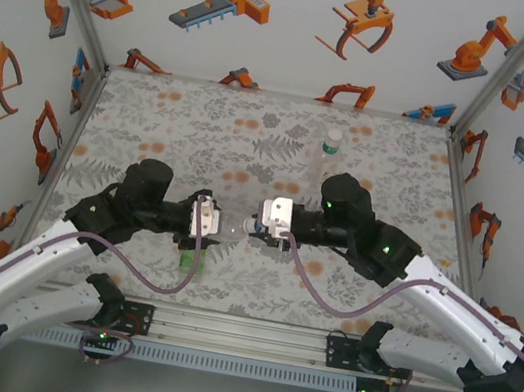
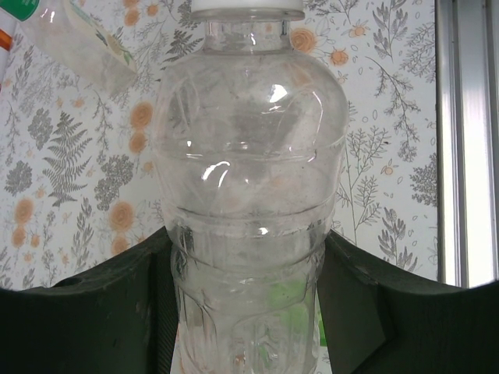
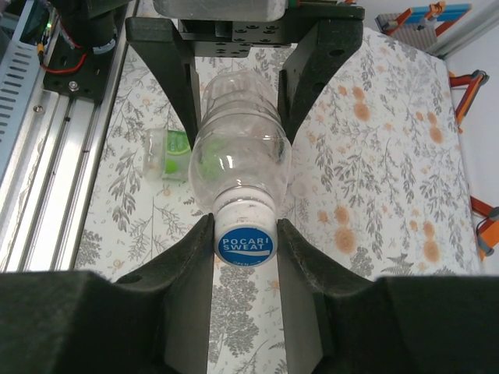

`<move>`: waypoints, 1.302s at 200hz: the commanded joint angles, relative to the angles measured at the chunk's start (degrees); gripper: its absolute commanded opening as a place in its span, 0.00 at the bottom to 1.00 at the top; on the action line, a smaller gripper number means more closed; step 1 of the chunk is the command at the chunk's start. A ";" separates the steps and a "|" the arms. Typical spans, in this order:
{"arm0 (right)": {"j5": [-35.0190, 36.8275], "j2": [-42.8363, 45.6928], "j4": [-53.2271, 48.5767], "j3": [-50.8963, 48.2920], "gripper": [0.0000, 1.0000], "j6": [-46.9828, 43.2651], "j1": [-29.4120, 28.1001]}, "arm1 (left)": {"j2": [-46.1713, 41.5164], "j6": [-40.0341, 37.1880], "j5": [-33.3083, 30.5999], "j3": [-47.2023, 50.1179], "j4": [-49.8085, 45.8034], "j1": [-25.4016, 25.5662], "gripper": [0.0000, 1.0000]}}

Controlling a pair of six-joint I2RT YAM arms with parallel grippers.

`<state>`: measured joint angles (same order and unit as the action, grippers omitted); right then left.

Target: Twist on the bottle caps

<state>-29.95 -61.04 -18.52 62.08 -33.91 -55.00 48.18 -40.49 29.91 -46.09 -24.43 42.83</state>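
Surface: grey leaf-and-orange-flower printed mat point(image 1: 152, 126) on the table, enclosed by white walls point(image 1: 273, 15) printed with orange robot pictures.
Near edge: aluminium rail point(image 3: 47, 171) carrying both arm bases.
Clear bottle point(image 2: 249, 195): held off the mat on its side between the two grippers, above the near middle of the mat, with its neck toward the right arm. Nothing is visible inside it.
Bottle cap point(image 3: 245, 243): white, with a blue "POCARI SWEAT" disc on top, sitting on the clear bottle's neck.
Left gripper point(image 2: 245, 296): fingers clamped on the clear bottle's lower body, one on each side.
Right gripper point(image 3: 245, 234): fingers drawn in against both sides of the bottle cap, with no gap visible.
Green-tinted bottle point(image 3: 168, 153): short, lying on its side on the mat just below the held bottle, near the rail. I cannot tell whether it holds anything.
Tall bottle point(image 1: 328, 157): clear with a green neck band, standing upright toward the far side of the mat, well apart from both grippers. Its contents are too small to make out.
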 commanded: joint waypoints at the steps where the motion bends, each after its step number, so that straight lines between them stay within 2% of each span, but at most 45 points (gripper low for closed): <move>1: 2.62 0.84 2.81 -0.67 0.00 3.94 -0.31 | -0.04 0.49 1.74 -1.14 1.45 0.18 0.00; 20: 9.59 1.16 5.76 -1.36 0.00 14.74 -0.33 | -0.11 1.60 -0.61 -0.47 3.89 0.23 0.00; 40: 18.84 2.21 11.21 -4.00 0.00 33.86 -0.25 | 0.05 2.91 -5.71 0.39 7.58 0.16 0.00; 61: 24.68 2.07 14.03 -5.83 0.00 53.93 -0.28 | 0.71 3.05 -7.95 0.97 10.94 0.17 0.00; 99: 39.60 -0.30 4.58 -3.67 0.00 89.85 -0.04 | 3.72 3.92 -10.72 0.90 14.81 0.15 0.00; 116: 38.73 -2.48 1.93 -3.65 0.00 105.21 1.25 | 5.15 3.10 -11.52 0.85 15.77 0.16 0.00; 138: 37.14 -3.35 7.45 -6.55 0.00 110.98 2.50 | 6.51 1.92 -12.06 -0.73 14.14 0.19 0.00; 162: 38.78 -2.17 9.34 -5.49 0.00 106.86 2.93 | 6.18 0.83 -11.05 -1.29 12.18 0.10 0.00; 164: 38.82 -2.10 9.42 -5.18 0.05 105.78 2.96 | 6.03 0.78 -10.91 -1.29 12.00 0.16 0.00; 173: 38.47 -1.94 10.45 -4.03 0.38 99.98 3.21 | 5.64 0.61 -10.68 -1.09 11.30 0.07 0.00; 177: 37.99 -1.75 10.96 -3.48 0.48 97.14 3.31 | 5.43 0.59 -10.47 -0.91 11.11 0.06 0.00; 182: 37.11 -1.52 11.90 -2.96 0.57 93.29 3.47 | 5.19 0.59 -10.29 -0.70 10.83 0.07 0.00; 187: 36.15 -1.25 12.71 -2.57 0.61 89.34 3.70 | 4.90 0.69 -9.95 -0.53 10.59 0.12 0.00; 202: 34.88 0.02 13.41 -1.30 0.62 78.38 4.01 | 4.39 0.84 -8.44 -0.54 9.36 0.07 0.00; 213: 31.21 1.35 16.00 -1.49 0.61 69.07 4.03 | 4.01 1.23 -7.01 -1.05 7.95 0.06 0.00; 238: 14.94 4.27 19.41 -1.84 0.58 44.81 4.16 | 3.13 2.52 -4.24 -1.78 5.42 0.06 0.00; 260: 3.53 5.44 15.37 -0.94 0.54 26.17 4.13 | 1.72 3.42 -2.67 -1.65 4.14 0.13 0.00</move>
<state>-9.37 -57.41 -3.11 58.59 22.28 -50.96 52.12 -38.72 22.81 -46.00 -17.58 42.72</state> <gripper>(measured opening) 0.551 0.576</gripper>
